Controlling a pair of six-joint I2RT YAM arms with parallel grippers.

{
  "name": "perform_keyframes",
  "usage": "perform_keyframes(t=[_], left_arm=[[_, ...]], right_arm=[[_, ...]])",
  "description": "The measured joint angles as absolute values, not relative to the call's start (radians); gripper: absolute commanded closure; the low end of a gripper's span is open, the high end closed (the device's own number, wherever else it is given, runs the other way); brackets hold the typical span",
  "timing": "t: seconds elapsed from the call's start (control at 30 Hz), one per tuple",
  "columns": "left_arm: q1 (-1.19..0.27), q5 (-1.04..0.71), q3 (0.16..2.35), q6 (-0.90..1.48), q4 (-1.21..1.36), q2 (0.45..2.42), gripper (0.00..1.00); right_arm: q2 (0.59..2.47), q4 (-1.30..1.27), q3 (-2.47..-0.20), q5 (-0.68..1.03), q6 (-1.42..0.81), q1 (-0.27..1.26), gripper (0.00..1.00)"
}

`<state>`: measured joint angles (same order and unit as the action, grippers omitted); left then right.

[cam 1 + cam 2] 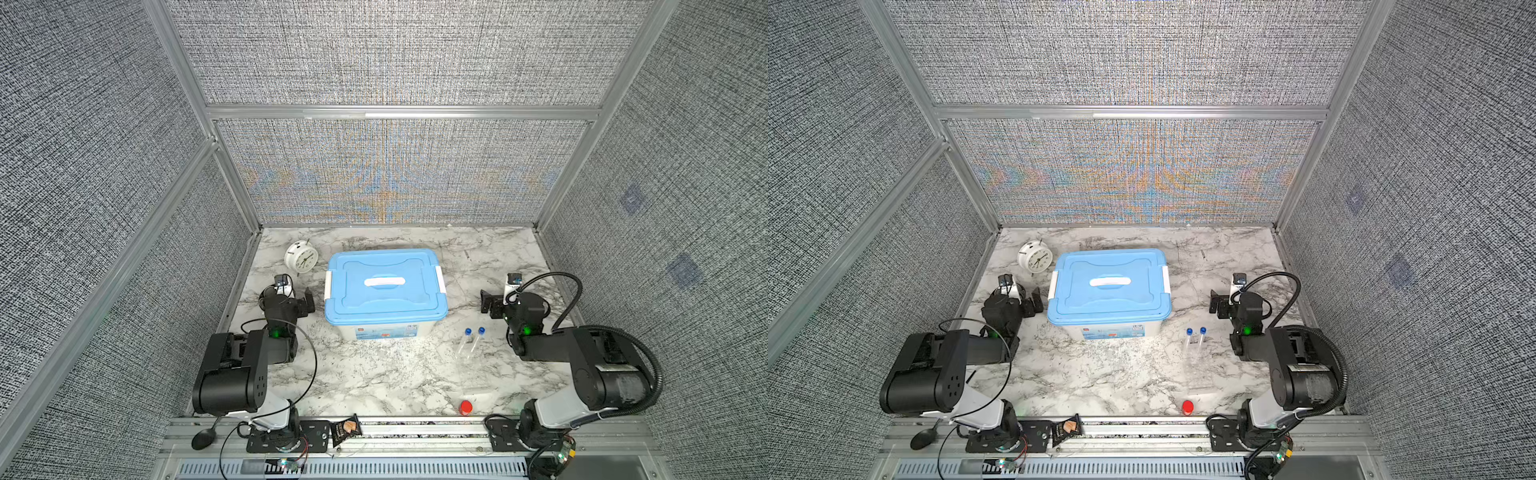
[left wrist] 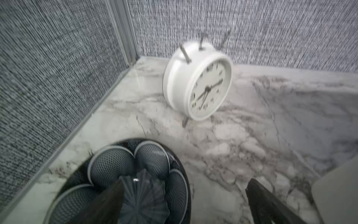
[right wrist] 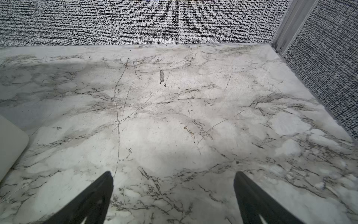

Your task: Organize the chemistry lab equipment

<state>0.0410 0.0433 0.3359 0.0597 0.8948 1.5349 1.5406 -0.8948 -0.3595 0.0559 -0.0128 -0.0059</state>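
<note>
While both hands hover with jaws apart on either side of a closed blue-lidded box (image 1: 384,291), the 2 tubes (image 1: 468,335) sit on the marble desk (image 1: 374,374), off the box's front right corner. They are the only sure lab items in sight; a dark round patterned dish with a clear fluted piece on it shows in the left wrist view.

The right hand (image 1: 485,304), spread wide and holding nothing, is clearly the nearer. The tubes are just in front of it, toward the robot's base, beside that arm's forearm. Its wrist view shows this hand aimed the other way, at bare desk and the back wall, so the tubes lie behind its fingers. In my judgement the next move needs the right arm to draw back and tip down over them.

The tubes are slim and clear with blue caps, side by side and nearly parallel, close but seemingly not touching. Their long axis runs front to back, caps toward the back wall. They seem to lie flat, though that cannot be told for sure. Their clear bodies almost vanish against the marble.

The left hand (image 1: 309,300), also wide and empty, is well apart from them, across the box, near a white clock (image 1: 301,257) in the back left corner.
</note>
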Motion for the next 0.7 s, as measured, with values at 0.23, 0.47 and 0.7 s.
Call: perform_keyframes(t=[0.23, 0.47, 0.7], left_arm=[[0.041, 0.022, 0.333, 0.051, 0.942, 1.531, 0.01], [0.04, 0.015, 0.323, 0.044, 0.969, 1.531, 0.01], [0.04, 0.008, 0.327, 0.039, 0.97, 1.531, 0.01]], right_arm=[[1.541, -0.883, -0.369, 0.049, -0.001, 0.007, 0.01], [1.541, -0.879, -0.372, 0.033, 0.002, 0.012, 0.01], [1.541, -0.879, -0.372, 0.033, 0.006, 0.012, 0.01]])
